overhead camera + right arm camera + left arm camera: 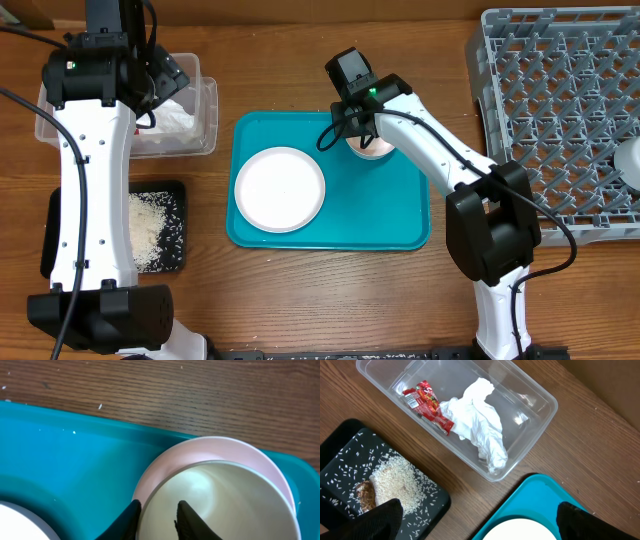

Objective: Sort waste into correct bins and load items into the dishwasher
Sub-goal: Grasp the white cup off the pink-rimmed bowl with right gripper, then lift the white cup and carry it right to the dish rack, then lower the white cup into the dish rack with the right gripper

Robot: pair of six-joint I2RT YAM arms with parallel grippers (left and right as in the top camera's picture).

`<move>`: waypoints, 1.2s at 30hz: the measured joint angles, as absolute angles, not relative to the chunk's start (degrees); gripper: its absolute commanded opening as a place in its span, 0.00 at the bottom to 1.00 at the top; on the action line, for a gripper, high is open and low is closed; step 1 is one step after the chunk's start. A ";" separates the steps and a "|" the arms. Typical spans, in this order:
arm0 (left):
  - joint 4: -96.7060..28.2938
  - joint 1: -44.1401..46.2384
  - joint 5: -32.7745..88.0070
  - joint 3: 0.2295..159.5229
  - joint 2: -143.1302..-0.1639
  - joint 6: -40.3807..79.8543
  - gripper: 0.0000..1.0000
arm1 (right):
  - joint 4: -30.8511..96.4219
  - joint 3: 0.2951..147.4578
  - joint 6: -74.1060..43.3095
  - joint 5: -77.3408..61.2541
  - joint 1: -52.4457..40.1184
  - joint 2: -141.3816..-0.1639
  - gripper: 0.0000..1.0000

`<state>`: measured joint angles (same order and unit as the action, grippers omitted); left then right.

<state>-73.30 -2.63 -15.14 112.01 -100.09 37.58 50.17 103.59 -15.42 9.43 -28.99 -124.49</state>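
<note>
A small white cup [225, 505] sits on a pale pink saucer [165, 462] at the back right of the teal tray [400, 215]. My right gripper [159, 510] straddles the cup's rim, one finger outside and one inside, closing on the wall. A round white plate [280, 188] lies on the tray's left half. My left gripper [480, 522] hangs open and empty above the clear tub. The clear tub [535, 415] holds a white napkin [480, 425] and a red wrapper [427, 402]. The black tray [340, 467] holds rice [395, 480] and a brown scrap [366, 495].
The grey dish rack [560, 110] stands at the right edge with a pale grey-blue bowl [630, 165] in its right side. The clear tub [205, 110] is at the back left and the black tray [175, 235] in front of it, both left of the teal tray.
</note>
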 measured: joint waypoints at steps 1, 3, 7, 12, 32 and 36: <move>-73.30 -2.63 -15.11 112.01 -100.09 37.58 1.00 | 50.17 103.59 -15.53 9.41 -28.97 -124.49 0.13; -73.30 -2.63 -15.14 112.01 -100.09 37.58 1.00 | 50.37 103.59 -15.66 9.43 -28.99 -124.49 0.04; -73.28 -2.63 -15.14 112.01 -100.09 37.58 1.00 | 53.39 104.92 -16.14 9.32 -29.02 -124.49 0.04; -73.32 -2.63 -15.11 112.01 -100.09 37.58 1.00 | 60.77 113.38 -16.29 8.95 -28.95 -125.23 0.04; -73.30 -2.63 -15.14 112.01 -100.09 37.58 1.00 | 80.38 146.56 -14.31 -0.56 2.74 -125.21 0.04; -73.30 -2.63 -15.11 112.01 -100.09 37.58 1.00 | 75.09 146.56 -13.28 -10.94 15.18 -125.21 0.04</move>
<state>-73.30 -2.63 -15.11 112.01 -100.09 37.58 75.09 146.56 -13.28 -10.94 15.18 -125.21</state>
